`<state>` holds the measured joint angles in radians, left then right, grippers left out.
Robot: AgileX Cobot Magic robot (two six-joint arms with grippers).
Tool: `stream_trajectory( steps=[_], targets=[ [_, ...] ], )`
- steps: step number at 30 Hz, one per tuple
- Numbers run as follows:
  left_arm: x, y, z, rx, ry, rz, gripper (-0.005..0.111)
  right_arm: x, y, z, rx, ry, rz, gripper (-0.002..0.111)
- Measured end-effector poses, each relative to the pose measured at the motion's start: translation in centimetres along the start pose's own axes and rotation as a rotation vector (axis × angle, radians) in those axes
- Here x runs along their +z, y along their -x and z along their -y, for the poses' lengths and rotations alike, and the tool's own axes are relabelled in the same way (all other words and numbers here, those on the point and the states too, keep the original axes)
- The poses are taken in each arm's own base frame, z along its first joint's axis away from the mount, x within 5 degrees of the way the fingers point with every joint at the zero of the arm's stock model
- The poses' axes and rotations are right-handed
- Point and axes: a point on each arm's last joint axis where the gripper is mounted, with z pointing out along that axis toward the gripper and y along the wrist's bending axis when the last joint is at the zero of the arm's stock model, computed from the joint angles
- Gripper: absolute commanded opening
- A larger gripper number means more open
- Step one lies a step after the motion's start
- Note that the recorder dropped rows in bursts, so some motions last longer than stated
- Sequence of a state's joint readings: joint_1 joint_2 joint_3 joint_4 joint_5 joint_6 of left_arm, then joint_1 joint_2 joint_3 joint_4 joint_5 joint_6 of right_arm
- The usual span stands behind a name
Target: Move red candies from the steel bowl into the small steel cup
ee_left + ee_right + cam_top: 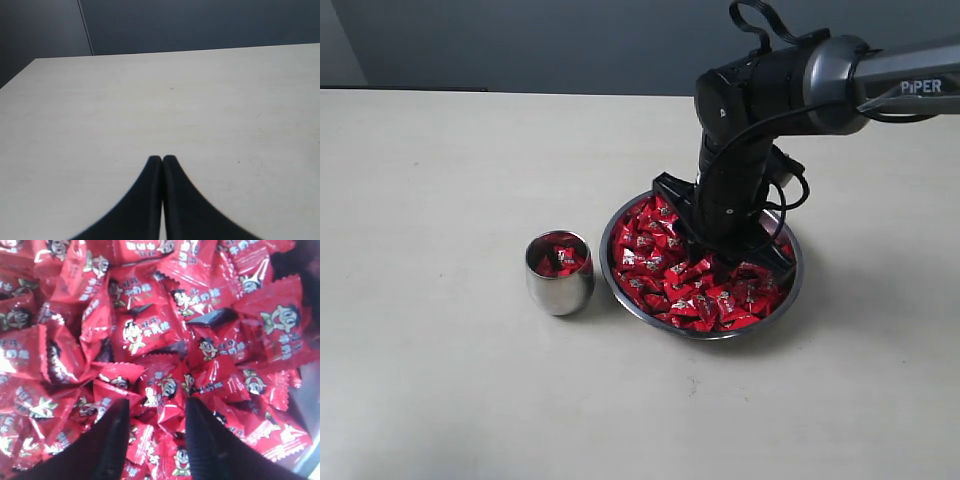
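The steel bowl [612,268], heaped with red candies [665,275], sits right of the table's middle. My right gripper [725,258] reaches straight down into it. Seen from the right wrist, that gripper [157,402] is open, its black fingers [116,435] just above the candies [145,332], with a few wrappers lying below the gap. None is lifted. Just left of the bowl stands the small steel cup [560,288], with a few red candies [561,258] inside. My left gripper [162,159] is shut and empty over bare table, outside the exterior view.
A pale tabletop [440,200] stretches around the bowl and cup. A dark wall [520,40] runs behind the table's far edge. My right arm [790,85] comes in from the upper right, above the bowl.
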<state>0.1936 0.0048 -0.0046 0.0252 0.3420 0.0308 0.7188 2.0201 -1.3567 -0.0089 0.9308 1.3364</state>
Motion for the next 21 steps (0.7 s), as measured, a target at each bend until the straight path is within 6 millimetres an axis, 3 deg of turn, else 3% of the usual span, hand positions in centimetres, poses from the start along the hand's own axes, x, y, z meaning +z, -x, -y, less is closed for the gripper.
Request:
stream_trajectory(
  steps=[12, 16, 21],
  targets=[
    [0.0, 0.0, 0.0, 0.0, 0.0, 0.0, 0.0, 0.1, 0.3, 0.2, -0.03, -0.021, 0.037, 0.036],
    [0.0, 0.0, 0.0, 0.0, 0.0, 0.0, 0.0, 1.2, 0.3, -0.3, -0.018, -0.001, 0.022, 0.036],
    [0.0, 0.0, 0.0, 0.0, 0.0, 0.0, 0.0, 1.3, 0.2, -0.4, -0.011, 0.014, 0.017, 0.036]
  ],
)
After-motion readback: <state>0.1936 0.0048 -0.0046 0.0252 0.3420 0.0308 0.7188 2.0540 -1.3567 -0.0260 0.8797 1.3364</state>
